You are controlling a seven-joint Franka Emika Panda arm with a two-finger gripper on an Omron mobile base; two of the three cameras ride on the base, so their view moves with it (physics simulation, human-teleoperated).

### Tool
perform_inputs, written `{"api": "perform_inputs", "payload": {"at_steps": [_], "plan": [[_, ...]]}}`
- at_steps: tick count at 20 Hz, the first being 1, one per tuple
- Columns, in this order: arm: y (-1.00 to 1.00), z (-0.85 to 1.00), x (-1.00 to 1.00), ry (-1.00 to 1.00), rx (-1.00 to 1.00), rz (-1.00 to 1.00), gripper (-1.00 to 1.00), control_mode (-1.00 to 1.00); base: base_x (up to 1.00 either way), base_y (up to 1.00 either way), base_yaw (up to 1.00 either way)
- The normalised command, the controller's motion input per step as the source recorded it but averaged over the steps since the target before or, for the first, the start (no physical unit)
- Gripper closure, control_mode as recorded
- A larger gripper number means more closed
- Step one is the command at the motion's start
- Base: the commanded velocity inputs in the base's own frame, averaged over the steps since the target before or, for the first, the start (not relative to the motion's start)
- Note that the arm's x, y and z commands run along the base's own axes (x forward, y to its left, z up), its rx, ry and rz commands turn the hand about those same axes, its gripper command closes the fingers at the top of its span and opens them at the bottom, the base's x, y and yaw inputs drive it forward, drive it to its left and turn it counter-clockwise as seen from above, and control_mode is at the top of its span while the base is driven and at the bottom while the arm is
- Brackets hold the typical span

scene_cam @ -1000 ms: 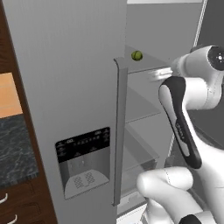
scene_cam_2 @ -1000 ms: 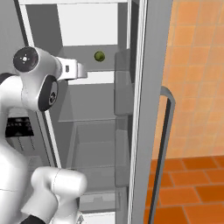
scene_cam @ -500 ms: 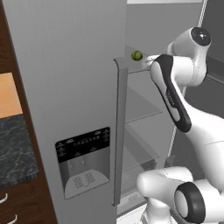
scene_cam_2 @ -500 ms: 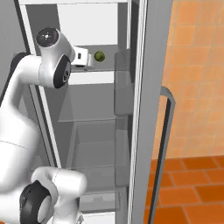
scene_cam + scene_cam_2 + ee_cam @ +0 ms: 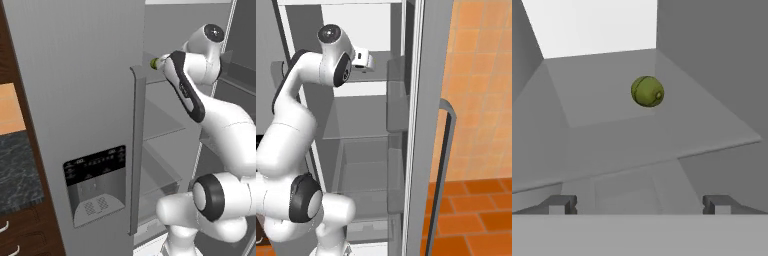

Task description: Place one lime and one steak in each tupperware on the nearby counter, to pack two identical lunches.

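my pincer (image 5: 639,204): open, both tips spread wide at the bottom of the hand view, nothing between them, not touching the lime
my arm: base low in front of the open fridge, elbow folded low, forearm reaching forward into the top of the fridge; wrist level with the upper shelf in both base views
my hand (image 5: 363,58): pointing into the fridge, roughly level, aimed along the shelf
fridge door (image 5: 75,125): closed left door with dispenser panel and long vertical handle, just left of my forearm in the left base view
right door (image 5: 423,125): swung open, seen edge-on beside my arm in the right base view, handle facing the orange tiled wall
upper shelf (image 5: 662,135): grey, flat, its front edge just ahead of my fingertips
lime (image 5: 647,91): green, round, sitting on the upper shelf ahead of my pincer, near centre, clear gap from the tips; in the left base view it peeks out just past my wrist (image 5: 154,63)
counter (image 5: 17,170): dark speckled top at far left, beyond the fridge side, well apart from me
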Motion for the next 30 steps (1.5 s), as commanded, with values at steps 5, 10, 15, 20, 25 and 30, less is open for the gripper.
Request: {"api": "perform_inputs", "payload": {"at_steps": [5,10,15,20,25,30], "plan": [[-0.06,-0.26,0.7,-0.02,0.0,-0.03,-1.0,-1.0,0.0,0.0,0.0],[0.0,-0.06,0.62,-0.04,0.0,0.0,-1.0,-1.0,0.0,0.0,0.0],[-0.01,-0.06,0.6,-0.03,0.0,0.0,-1.0,-1.0,0.0,0.0,0.0],[-0.03,-0.04,0.54,0.0,0.0,0.0,-1.0,-1.0,0.0,0.0,0.0],[-0.07,-0.02,0.58,0.02,0.0,0.0,-1.0,-1.0,0.0,0.0,0.0],[-0.02,-0.23,0.55,0.04,0.0,0.0,-1.0,-1.0,0.0,0.0,0.0]]}}
